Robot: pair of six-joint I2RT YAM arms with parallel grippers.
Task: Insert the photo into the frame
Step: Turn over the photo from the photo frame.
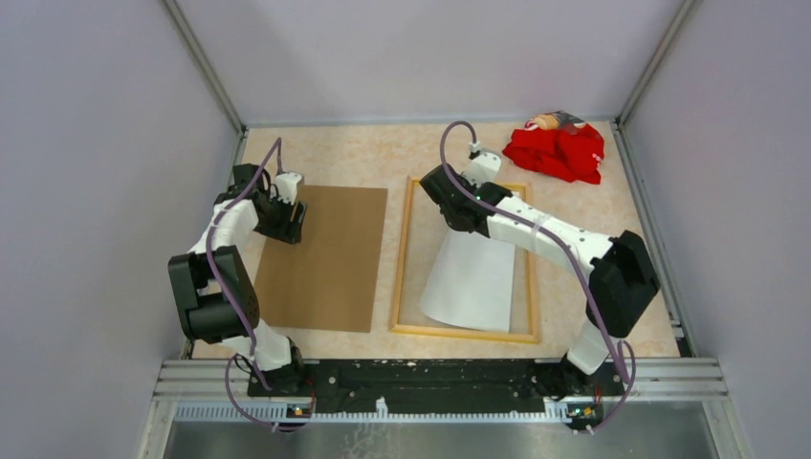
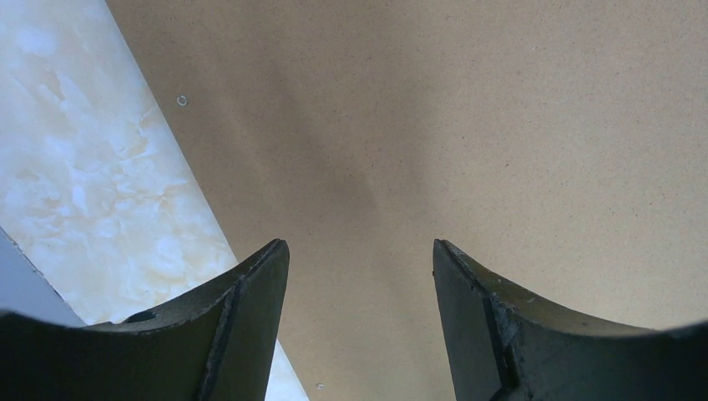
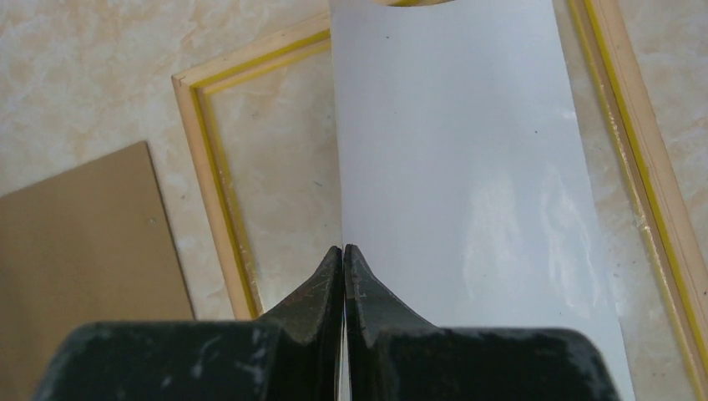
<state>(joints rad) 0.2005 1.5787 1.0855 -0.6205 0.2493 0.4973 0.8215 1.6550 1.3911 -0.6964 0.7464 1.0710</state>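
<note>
top view: the frame [image 1: 464, 333] lies pale back up on the table [image 1: 363, 153], so the print can go in from behind. the photo [image 1: 473, 287] rests inside its rails, white back up, its far end lifted by the right gripper [image 1: 454, 218], probably to square it before release. the left gripper [image 1: 287, 222] hovers over the brown backing board [image 1: 325, 268] beside the frame, seemingly ready for it

left wrist view: its fingers [image 2: 250, 317] stand apart with nothing between them, above the board near its edge

right wrist view: the fingers [image 3: 309, 292] are pinched together on the photo's edge, and the sheet bows down into the frame's opening
</note>
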